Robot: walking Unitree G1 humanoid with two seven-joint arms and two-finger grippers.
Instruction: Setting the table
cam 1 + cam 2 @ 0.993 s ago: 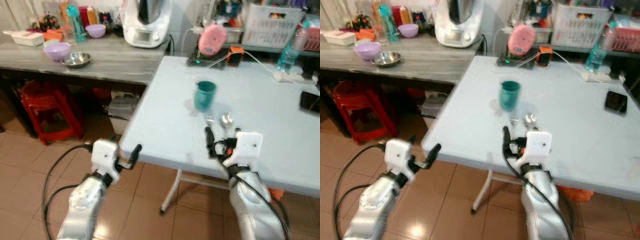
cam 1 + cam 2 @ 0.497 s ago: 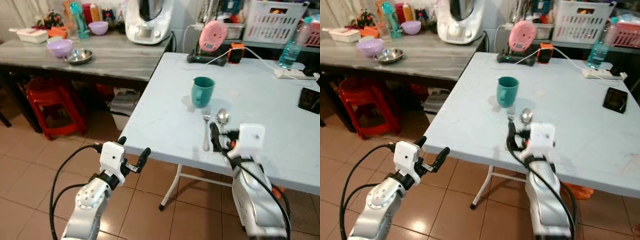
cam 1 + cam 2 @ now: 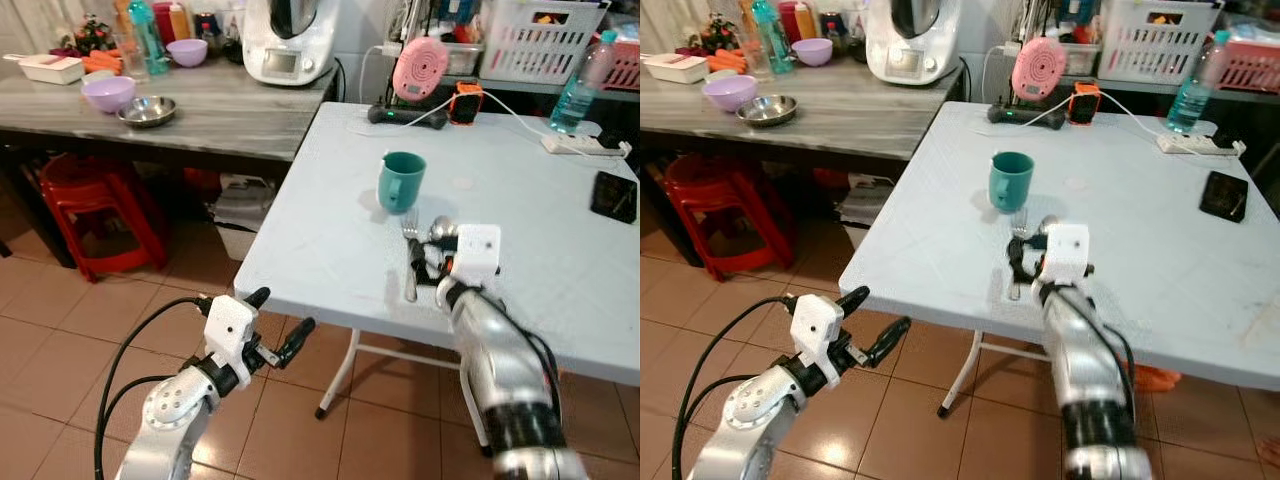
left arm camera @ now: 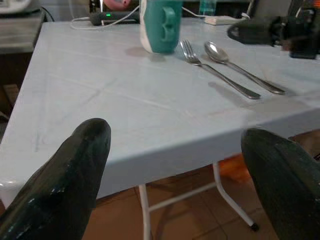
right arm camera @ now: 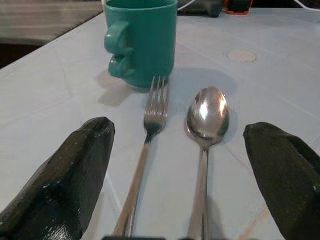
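The fork [image 5: 149,150] and the spoon [image 5: 205,130] are laid side by side on the pale blue table [image 3: 330,240], near its front edge, with their heads turned toward the teal mug [image 3: 401,181]. The fork is on the robot's left of the spoon, and its tines are seen just short of the mug's base; whether they touch cannot be told. The mug is set upright, well in from the table's edge.

The right gripper [image 3: 428,262] is held low over the handles of the fork and spoon, its white wrist block just behind them. In the right wrist view its two black fingers [image 5: 75,175] are spread wide, one on each side of the cutlery, and nothing is gripped between them.

The left gripper [image 3: 282,325] is held just off the table's front edge, over the tiled floor [image 3: 60,330]. Its fingers [image 4: 70,175] are also parted, and nothing is held.

Farther back on the table a pink round device [image 3: 422,68], a water bottle [image 3: 582,82], a white power strip [image 3: 585,147] and a black phone [image 3: 614,195] are seen. To the left a grey counter [image 3: 200,110] is set with a purple bowl [image 3: 109,94], a steel bowl [image 3: 148,110] and a white appliance [image 3: 285,40]. A red stool [image 3: 95,205] is placed under it.
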